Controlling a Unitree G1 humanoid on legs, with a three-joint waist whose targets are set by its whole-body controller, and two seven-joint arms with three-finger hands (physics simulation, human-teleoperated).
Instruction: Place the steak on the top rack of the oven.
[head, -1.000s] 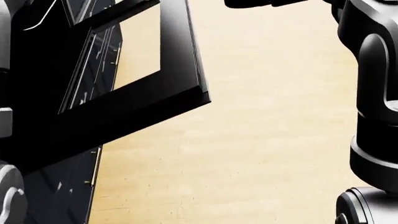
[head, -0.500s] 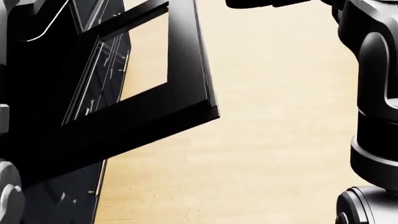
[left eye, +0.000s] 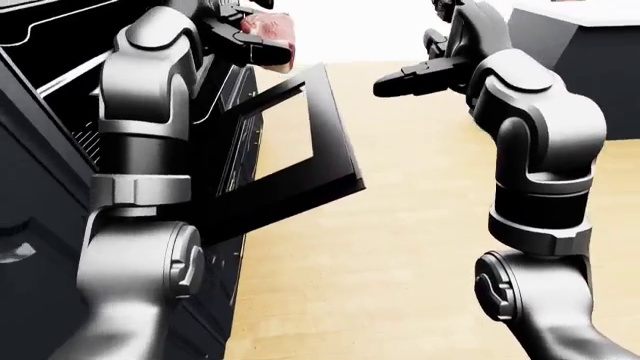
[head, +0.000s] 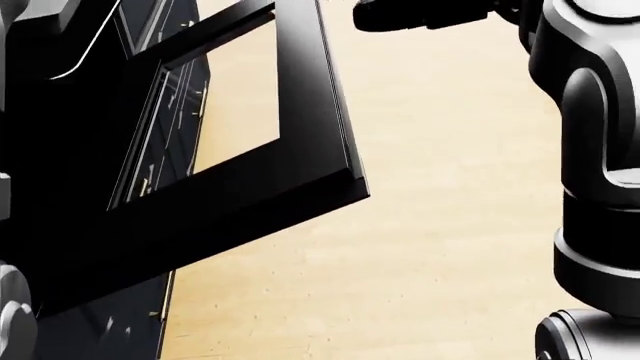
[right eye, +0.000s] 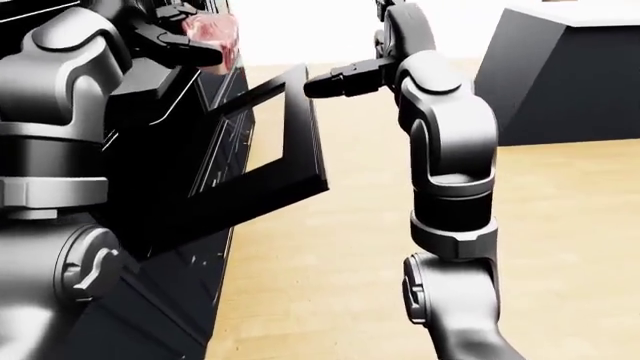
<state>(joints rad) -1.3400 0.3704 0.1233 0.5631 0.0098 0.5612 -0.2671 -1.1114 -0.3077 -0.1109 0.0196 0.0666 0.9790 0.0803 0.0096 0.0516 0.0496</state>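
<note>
Pink steak (left eye: 268, 28) gripped between the dark fingers of the left hand (left eye: 245, 34), held high above the hinge end of the open oven door (left eye: 300, 154), at the top of the left-eye view. Oven racks (left eye: 70, 79) showing left of the door, inside the dark cavity, below the steak. Right hand (left eye: 420, 73) hanging out to the right of the door, over the open floor, well apart from the steak, fingers extended and holding nothing. Pale wooden floor (left eye: 400, 247) beneath the door.
</note>
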